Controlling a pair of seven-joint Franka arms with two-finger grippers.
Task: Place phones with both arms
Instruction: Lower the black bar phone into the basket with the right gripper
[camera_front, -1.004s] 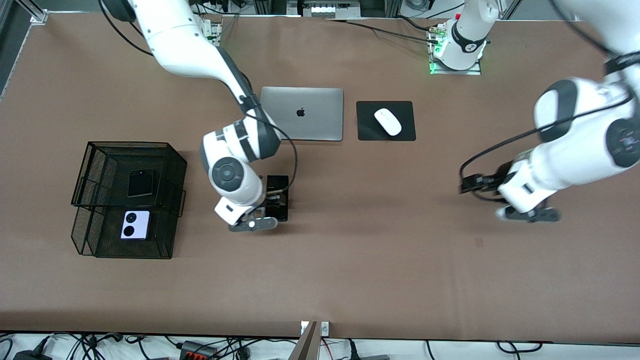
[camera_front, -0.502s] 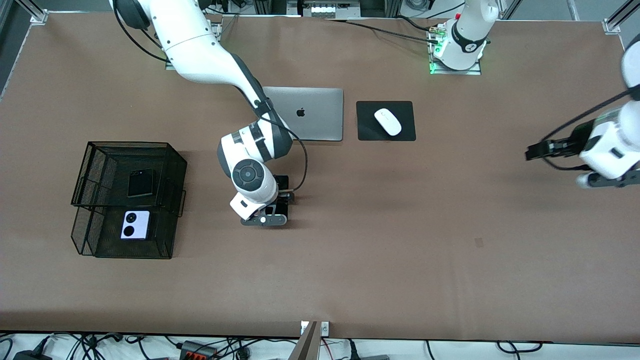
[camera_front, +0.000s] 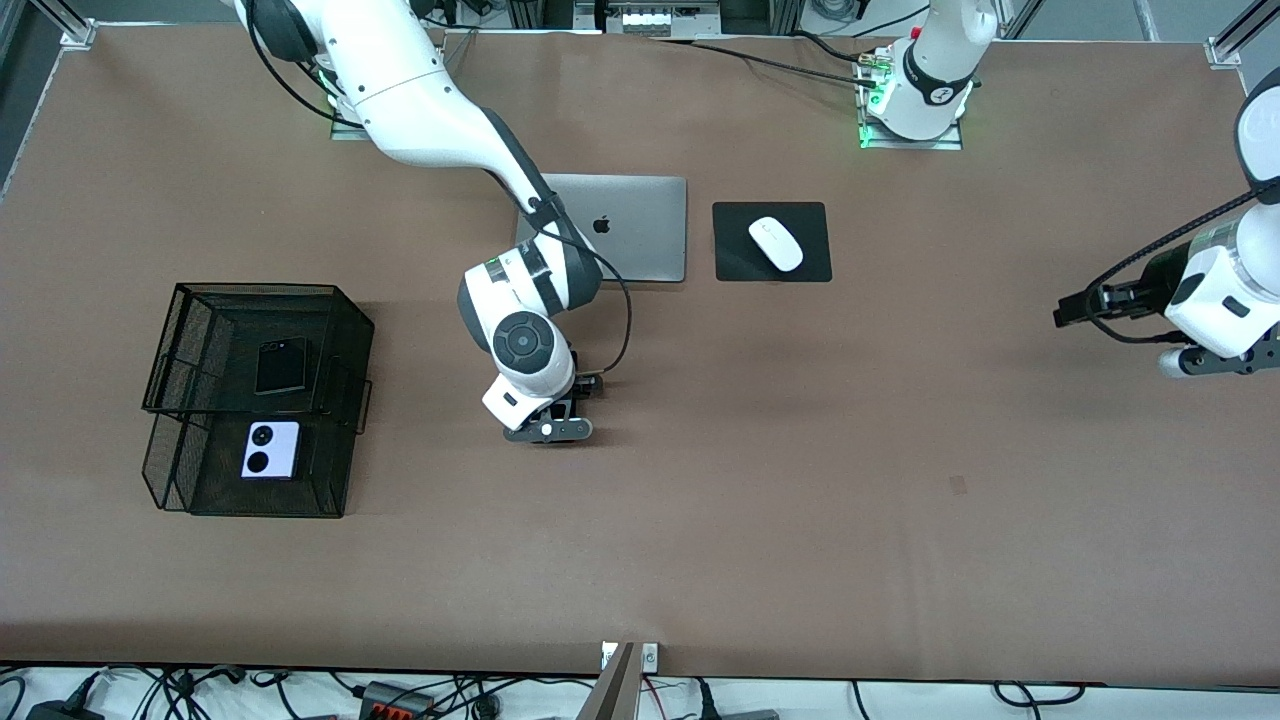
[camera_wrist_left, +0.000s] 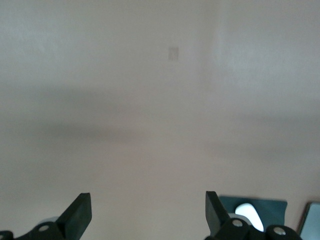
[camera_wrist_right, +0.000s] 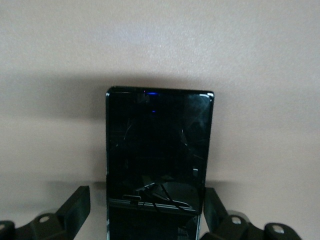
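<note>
- Your right hand (camera_front: 548, 428) sits low over the long black phone (camera_wrist_right: 157, 165), fingers spread, not gripping.
- Your left hand (camera_wrist_left: 147, 212) waits, fingers spread, above bare counter (camera_front: 800, 480).

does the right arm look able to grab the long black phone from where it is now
Probably yes: the right hand hangs open right over the long black phone, one finger at each long edge, with nothing between them.

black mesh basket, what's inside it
Inside the black mesh basket: a small black phone in the upper compartment, a lilac phone in the lower. Nothing else shows through the mesh.
</note>
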